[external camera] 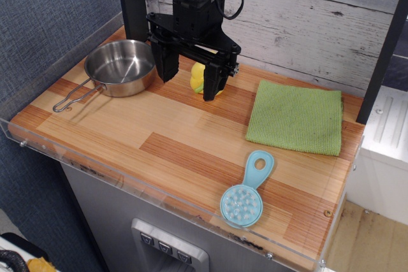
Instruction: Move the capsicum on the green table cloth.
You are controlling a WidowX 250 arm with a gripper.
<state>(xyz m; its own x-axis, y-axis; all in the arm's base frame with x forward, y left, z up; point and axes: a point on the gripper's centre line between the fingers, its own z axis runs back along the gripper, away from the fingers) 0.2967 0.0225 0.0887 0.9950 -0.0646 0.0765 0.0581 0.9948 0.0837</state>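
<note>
observation.image view: wooden-plank bench [191, 151] with clear acrylic edging, whitewashed board wall behind, blue-grey textured panel at left, white unit cut off at right edge. Black gripper [189, 83] low over rear centre of bench, fingers [167, 65] spread wide, in front of and above the capsicum [199, 79]. Capsicum mostly hidden behind the fingers, only yellow patches showing, sitting on bare wood; can't tell whether the fingers touch it. Green table cloth [294, 119] flat at right rear, well apart from capsicum, nothing on it, far corner stopping just short of a dark post. Steel pan [120, 67] at left rear, empty, wire handle pointing toward front-left. Light-blue scrubber [246, 192] near front edge, head toward camera, just in front of the cloth. Upper arm cropped by top of frame. Grey cabinet front below bench, partly visible.
</note>
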